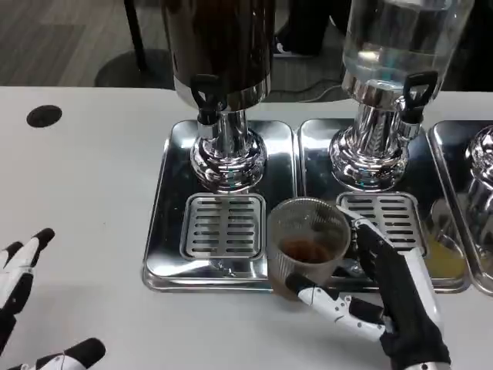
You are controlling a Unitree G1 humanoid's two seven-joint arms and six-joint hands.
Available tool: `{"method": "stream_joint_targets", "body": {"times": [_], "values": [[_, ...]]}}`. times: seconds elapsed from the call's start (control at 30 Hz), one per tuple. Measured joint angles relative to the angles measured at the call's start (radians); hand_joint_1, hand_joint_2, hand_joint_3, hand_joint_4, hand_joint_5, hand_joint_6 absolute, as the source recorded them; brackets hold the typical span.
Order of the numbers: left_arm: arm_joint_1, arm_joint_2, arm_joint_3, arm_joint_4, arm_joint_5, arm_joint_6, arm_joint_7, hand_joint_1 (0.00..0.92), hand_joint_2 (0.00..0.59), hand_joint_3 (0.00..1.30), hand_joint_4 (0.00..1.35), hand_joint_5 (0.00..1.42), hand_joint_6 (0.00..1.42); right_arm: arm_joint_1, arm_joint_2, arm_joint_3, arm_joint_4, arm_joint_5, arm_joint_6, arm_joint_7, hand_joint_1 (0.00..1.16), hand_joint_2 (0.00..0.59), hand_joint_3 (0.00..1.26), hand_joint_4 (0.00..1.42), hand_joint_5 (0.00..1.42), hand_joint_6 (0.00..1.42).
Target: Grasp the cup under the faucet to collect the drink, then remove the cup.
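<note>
cup (308,243): clear ribbed plastic, round mouth, lower centre of the frame, straddling the front edges of the two middle trays; a shallow pool of dark brown drink lies in its bottom
right hand (381,297): lower right of the frame, fingers clamped around the cup, one from below left and the others along its right side
left hand (23,304): lower left corner, fingers spread apart over the bare desk, holding nothing
dark dispenser (219,46): tall cylinder at upper centre filled with dark liquid, on a bulbous chrome pedestal, black tap handle at the front
clear dispenser (404,35): transparent cylinder at upper right holding colourless liquid, same chrome pedestal and black tap
left tray (166,231): polished rectangular steel with rounded corners, slotted drain grille in front of the pedestal
right tray (443,270): same mirror steel and grille, a clear cup of yellowish drink near its front right
desk (85,193): smooth white, a black round spot at upper left
</note>
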Motion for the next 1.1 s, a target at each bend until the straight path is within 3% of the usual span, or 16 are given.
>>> {"method": "stream_joint_targets", "body": {"times": [0.47,1.1], "values": [[-0.006,0.000,0.000,-0.012,0.000,0.012,-0.005,0.000,0.010,0.00,0.00,0.00,0.00,0.060,-0.014,-0.011,-0.030,0.016,-0.024,0.008,0.82,0.230,0.34,0.35,0.39,0.35],[-0.007,0.001,0.001,-0.020,0.000,0.012,-0.005,0.000,0.010,0.00,0.00,0.00,0.00,0.119,-0.042,-0.072,-0.027,0.048,-0.087,0.015,0.82,0.230,0.34,0.35,0.39,0.35]]}}
